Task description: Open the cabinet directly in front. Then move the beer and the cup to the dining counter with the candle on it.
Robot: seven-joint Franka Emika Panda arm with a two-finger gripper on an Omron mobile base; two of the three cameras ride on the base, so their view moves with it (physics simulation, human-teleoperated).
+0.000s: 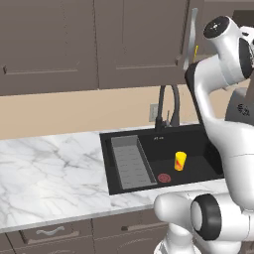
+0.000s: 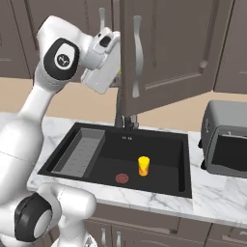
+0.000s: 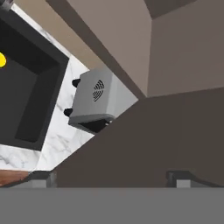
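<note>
My tool (image 2: 115, 72) is raised high beside the near edge of the swung-open cabinet (image 2: 178, 43) door, its fingers (image 3: 41, 178) spread wide apart with nothing between them; in the hand view the two dark tips rise at the bottom with the brown door panel just past them. In the right base view the door stands open toward me, its long curved silver handle (image 2: 137, 55) just to the right of my hand, and in the left base view I see the closed door next to it with its handle (image 1: 189, 42) at the upper right. The cup (image 2: 143, 165), yellow with an orange-red lower part, stands upright on the floor of the black sink (image 2: 181, 159), near the round red drain (image 2: 122, 178), a little to its right; the left base view shows the cup (image 1: 180, 160) in the same spot. A grey rack (image 1: 130, 161) fills the left part of the sink, and the dark faucet (image 1: 167, 106) rises at its far rim. The white marble counter (image 1: 44, 173) stretches off to the left of the sink. A grey toaster oven (image 2: 226, 140) sits on the counter to the right of the sink, well apart from the cup. Whether the bottle stands inside the cabinet I cannot tell.
</note>
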